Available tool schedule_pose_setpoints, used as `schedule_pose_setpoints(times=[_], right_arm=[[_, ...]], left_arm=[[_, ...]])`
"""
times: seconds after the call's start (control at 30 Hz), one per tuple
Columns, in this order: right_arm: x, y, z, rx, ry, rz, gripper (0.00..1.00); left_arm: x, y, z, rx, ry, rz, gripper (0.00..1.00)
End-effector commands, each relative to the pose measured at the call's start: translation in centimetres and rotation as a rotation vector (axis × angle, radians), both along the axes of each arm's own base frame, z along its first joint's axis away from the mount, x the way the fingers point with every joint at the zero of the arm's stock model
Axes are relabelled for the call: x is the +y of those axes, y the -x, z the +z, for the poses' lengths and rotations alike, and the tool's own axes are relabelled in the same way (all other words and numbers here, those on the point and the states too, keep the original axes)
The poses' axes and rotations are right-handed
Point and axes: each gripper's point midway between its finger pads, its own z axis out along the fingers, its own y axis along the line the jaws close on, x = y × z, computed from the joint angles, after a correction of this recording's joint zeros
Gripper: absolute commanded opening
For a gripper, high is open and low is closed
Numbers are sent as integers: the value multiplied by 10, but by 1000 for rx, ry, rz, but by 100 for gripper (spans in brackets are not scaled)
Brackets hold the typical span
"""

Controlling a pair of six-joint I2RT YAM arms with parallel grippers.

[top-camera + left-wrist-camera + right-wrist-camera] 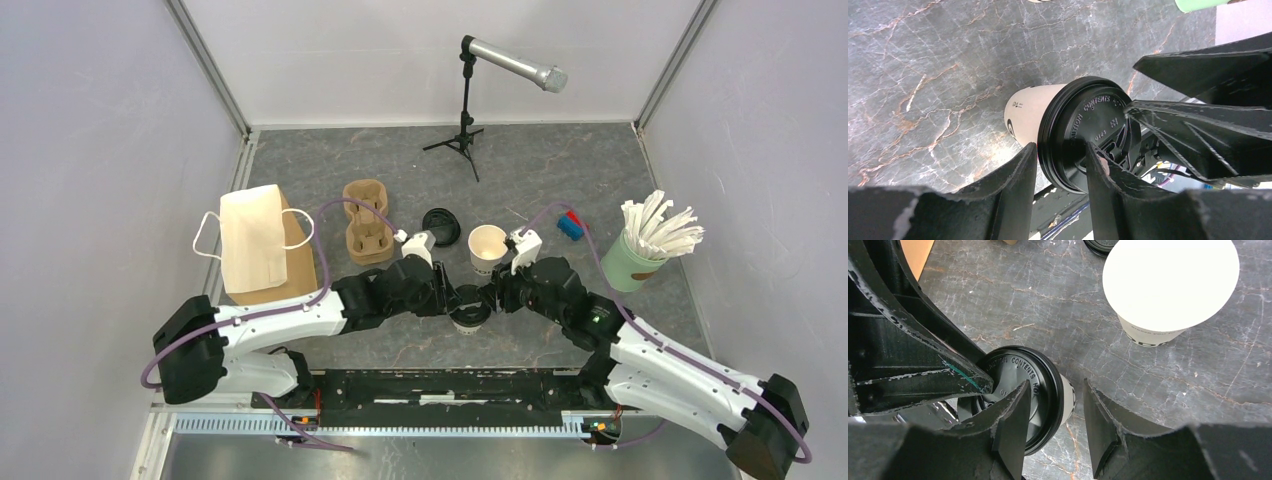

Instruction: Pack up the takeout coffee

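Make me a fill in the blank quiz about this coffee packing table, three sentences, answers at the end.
1. The nearer paper cup wears a ___ lid.
2. The farther paper cup has ___ lid on it.
3. The cup of white wrapped straws is pale ___.
Missing words: black; no; green.

Lidded cup (1018,375) between jaws, unlidded cup (1168,285) beyond

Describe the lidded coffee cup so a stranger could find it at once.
On the grey marbled table, look where the left gripper and right gripper meet. The small white cup sits between them. Unlike the open cup beyond it, it wears a black lid.
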Motion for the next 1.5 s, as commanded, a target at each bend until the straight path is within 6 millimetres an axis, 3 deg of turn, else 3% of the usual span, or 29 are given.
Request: schedule_pose_setpoints(times=[0.0,0.37,0.47,0.67,0.8,0.9,1.1,1.3,1.47], right_arm=[[-5,-1,18,-47,43,15,48],[-1,12,-11,2,31,70,40],[-1,12,-11,2,27,69,39],[3,7,24,-35,3,74,41],[-1,2,50,-84,-4,48,49],[-10,-3,66,-144,21,24,63],[-29,-13,87,-237,76,-39,98],[-40,-16,96,-294,87,-72,98],[-39,-11,96,-298,68,-47,98]], left_arm=[[11,1,9,-31,-67,-24,48],[6,1,10,-35,-37,-46,50],[4,2,10,-33,-31,-51,50],[3,2,38,-64,7,-66,52],[17,-6,66,-142,-30,-46,61],[34,-16,77,-210,-112,-18,69],[65,-51,83,-280,-310,65,77],[86,-114,72,-219,-372,150,70],[80,-178,55,-199,-402,180,55]])
